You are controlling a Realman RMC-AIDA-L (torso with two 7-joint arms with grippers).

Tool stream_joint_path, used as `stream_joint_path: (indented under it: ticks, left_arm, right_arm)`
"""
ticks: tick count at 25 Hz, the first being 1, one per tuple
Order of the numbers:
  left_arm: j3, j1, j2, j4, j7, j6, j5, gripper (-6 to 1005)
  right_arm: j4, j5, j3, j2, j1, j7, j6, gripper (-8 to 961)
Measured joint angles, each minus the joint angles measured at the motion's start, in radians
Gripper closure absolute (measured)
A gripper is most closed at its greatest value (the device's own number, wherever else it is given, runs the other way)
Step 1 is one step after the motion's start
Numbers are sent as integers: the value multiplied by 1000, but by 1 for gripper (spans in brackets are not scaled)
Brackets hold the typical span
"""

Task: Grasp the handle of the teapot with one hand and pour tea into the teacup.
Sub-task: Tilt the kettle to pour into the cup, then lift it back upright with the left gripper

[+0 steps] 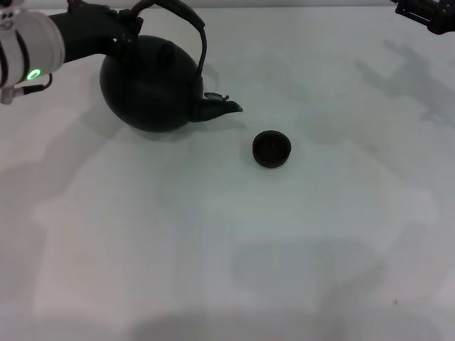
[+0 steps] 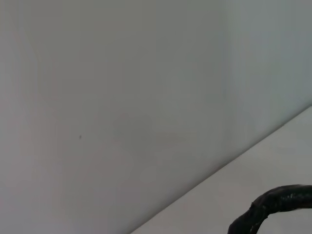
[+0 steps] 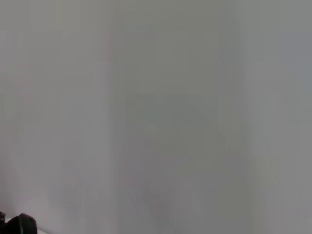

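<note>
Gripping the teapot [image 1: 151, 85] by its arched handle [image 1: 201, 42], the left gripper [image 1: 126, 28] bears a heavy, rigid load; finger state unclear. Teacup [image 1: 271, 149] waits nearby.

Matt black teapot [image 1: 151, 89] with a glossy, wrapped-looking handle [image 2: 273, 207]; dark matt teacup [image 1: 271, 149]; smooth, matt white bench [image 1: 234, 241].
</note>
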Motion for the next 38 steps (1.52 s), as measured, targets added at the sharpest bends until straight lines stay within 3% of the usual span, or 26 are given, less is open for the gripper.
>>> stream_joint_path:
  ticks: [8, 19, 38]
  left_arm:
    - [105, -9, 0, 59, -168, 49, 220, 869]
    - [186, -40, 0, 103, -267, 38, 359, 869]
    - [256, -92, 0, 109, -283, -37, 431, 875]
  right_arm:
    - [1, 0, 2, -2, -3, -1, 0, 113]
    - [2, -1, 14, -2, -3, -2, -7, 113]
    - [11, 0, 17, -2, -3, -5, -9, 112]
